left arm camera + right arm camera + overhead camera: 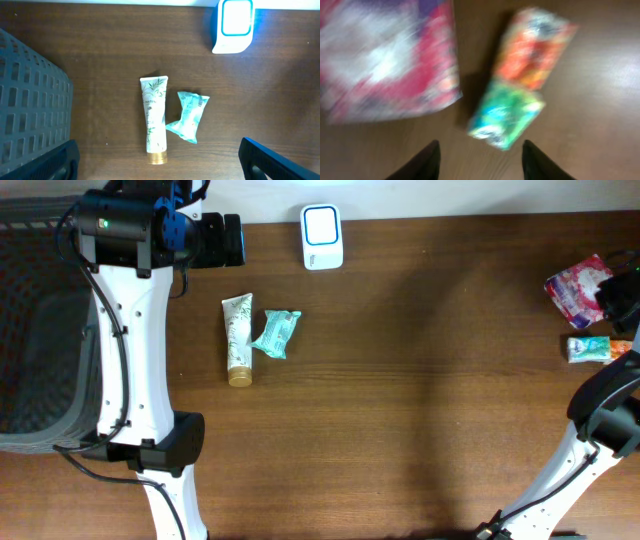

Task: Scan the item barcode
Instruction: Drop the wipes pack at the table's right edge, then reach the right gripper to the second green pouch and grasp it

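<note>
A small green-and-orange carton [517,95] lies flat at the far right edge of the brown wooden counter [420,400], just beside a crinkly pink-and-purple packet [385,65]. The right pincer [481,155] hangs just short of it, fingers spread with only bare wood between them and nothing pinched. The wrist view is smeared, so no print or barcode on the carton can be read. The carton sits in line with the gap between the fingers, but the hand is moving on and leaving it there. It is well apart from the white scanner with the blue-lit face [322,235] at the back edge of the counter, and stays where it lies, beside the packet at the right. Nearer the scanner, a cream plastic tube with a gold cap [238,340] and a teal wrapped sachet [276,334] lie touching, between the scanner and a grey mesh basket [30,330] at the left, seemingly within the left arm's reach. The left pincer [159,150] hovers over that pair, spread wide and empty
</note>
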{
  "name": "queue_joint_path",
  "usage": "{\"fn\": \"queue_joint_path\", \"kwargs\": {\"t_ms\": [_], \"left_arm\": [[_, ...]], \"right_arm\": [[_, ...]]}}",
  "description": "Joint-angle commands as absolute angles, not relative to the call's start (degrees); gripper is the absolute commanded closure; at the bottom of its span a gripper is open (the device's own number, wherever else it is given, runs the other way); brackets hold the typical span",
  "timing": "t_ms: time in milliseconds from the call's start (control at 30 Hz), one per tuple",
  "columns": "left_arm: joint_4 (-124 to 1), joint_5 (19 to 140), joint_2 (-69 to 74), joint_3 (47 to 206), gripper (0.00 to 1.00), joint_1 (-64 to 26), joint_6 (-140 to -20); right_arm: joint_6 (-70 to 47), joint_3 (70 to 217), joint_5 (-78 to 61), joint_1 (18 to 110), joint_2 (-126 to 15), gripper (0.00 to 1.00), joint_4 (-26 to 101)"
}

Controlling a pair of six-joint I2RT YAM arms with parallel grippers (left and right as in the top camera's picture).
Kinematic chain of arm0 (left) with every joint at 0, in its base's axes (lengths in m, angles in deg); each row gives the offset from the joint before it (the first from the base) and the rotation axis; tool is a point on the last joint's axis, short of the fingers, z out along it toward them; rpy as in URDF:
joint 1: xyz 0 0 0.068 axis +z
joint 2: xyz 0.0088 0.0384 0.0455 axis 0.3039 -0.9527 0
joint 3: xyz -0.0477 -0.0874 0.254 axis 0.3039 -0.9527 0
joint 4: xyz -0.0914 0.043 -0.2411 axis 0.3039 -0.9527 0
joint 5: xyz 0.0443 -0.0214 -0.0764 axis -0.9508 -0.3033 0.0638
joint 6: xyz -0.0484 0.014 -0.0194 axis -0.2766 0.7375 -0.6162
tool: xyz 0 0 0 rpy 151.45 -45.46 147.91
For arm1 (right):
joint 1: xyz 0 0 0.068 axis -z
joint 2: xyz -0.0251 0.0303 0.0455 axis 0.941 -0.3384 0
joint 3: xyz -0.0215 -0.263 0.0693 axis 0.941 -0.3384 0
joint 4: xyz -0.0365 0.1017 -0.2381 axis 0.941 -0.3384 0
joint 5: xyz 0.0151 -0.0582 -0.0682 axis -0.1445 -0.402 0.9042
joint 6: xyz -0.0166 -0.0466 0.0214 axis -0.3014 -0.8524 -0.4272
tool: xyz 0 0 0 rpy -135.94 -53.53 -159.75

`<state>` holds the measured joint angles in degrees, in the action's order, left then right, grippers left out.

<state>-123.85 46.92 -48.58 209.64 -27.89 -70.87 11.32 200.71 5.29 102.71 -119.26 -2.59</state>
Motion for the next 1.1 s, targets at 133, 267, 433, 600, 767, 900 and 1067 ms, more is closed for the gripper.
{"fn": "queue_joint_path", "kwargs": {"t_ms": [133, 267, 433, 600, 767, 900, 1067], "left_arm": [[-123.90, 46.90, -48.34, 209.62, 0.01, -27.65, -70.58], [-123.88, 46.90, -48.34, 209.62, 0.01, -27.65, -70.58], [-123.88, 46.90, -48.34, 209.62, 0.01, -27.65, -70.58], [-123.90, 46.90, -48.34, 209.62, 0.01, -27.65, -70.58], [-123.88, 46.90, -48.34, 209.62, 0.01, -27.65, -70.61], [-123.88, 46.90, -48.34, 209.62, 0.01, -27.65, -70.61], [-123.90, 46.90, -48.34, 209.62, 0.01, -27.65, -70.61]], "right_arm": [[-19.98, 200.73, -35.04, 94.82, -120.29, 0.33, -6.44], [-21.12, 200.71, -37.59, 84.07, -120.29, 0.30, -9.71], [-20.57, 200.58, -37.27, 66.06, -120.29, 0.01, -2.35], [-7.35, 198.00, -32.59, 53.60, -121.30, 0.01, 11.42], [-1.75, 195.07, -32.70, 47.35, -124.16, 0.01, 18.77], [0.02, 192.78, -33.00, 44.60, -126.41, 0.01, 23.97], [3.47, 192.29, -32.74, 42.41, -129.62, 0.02, 24.82]]}}
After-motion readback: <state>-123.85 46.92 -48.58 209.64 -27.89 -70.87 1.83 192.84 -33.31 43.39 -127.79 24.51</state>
